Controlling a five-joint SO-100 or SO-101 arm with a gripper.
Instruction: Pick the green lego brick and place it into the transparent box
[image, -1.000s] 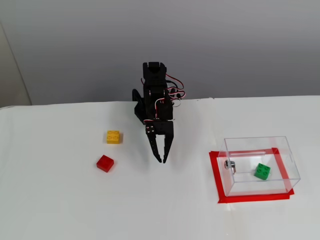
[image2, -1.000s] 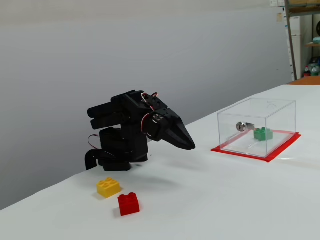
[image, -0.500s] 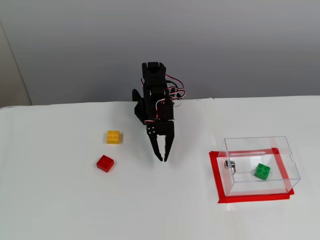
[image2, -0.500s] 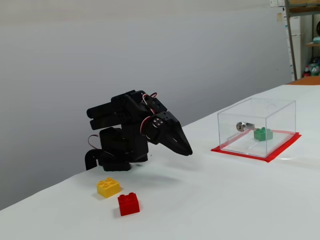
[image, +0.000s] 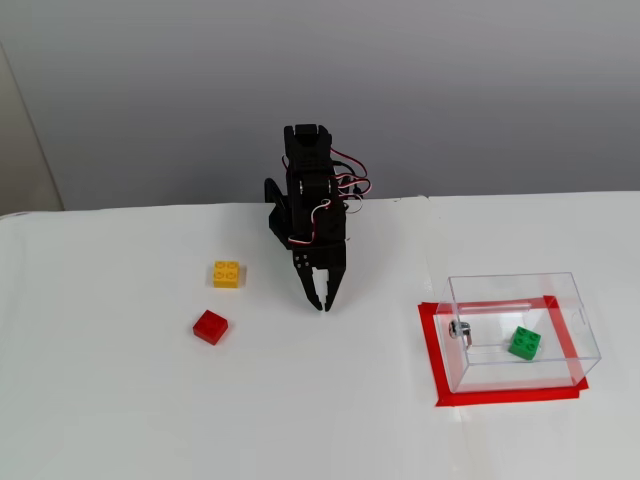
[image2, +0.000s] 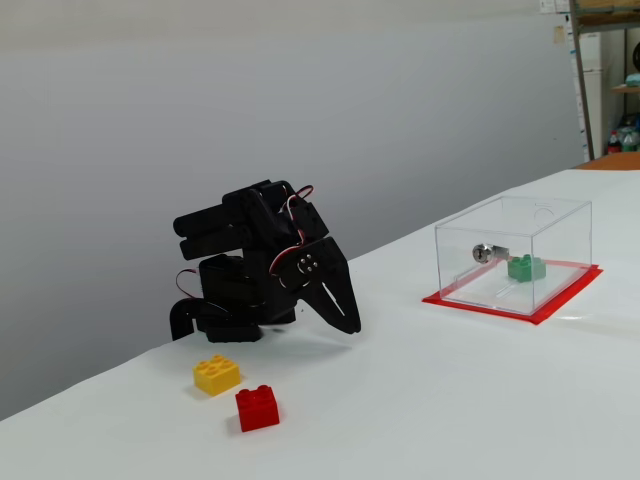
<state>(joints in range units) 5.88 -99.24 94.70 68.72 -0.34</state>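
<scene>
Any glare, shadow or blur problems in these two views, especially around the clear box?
In the higher fixed view, lighting is flat and even; the transparent box shows the green lego brick without glare. In the lower side fixed view, soft shadows lie beside the yellow brick and red brick; the background shelf is slightly soft.

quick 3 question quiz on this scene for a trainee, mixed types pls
1. True or false: the green lego brick lies inside the transparent box.
2. Which brick sits nearer the gripper in the higher fixed view: A) yellow brick B) red brick?
3. What colour is the tape around the box's base?

Key: 1 true; 2 A; 3 red.
</scene>
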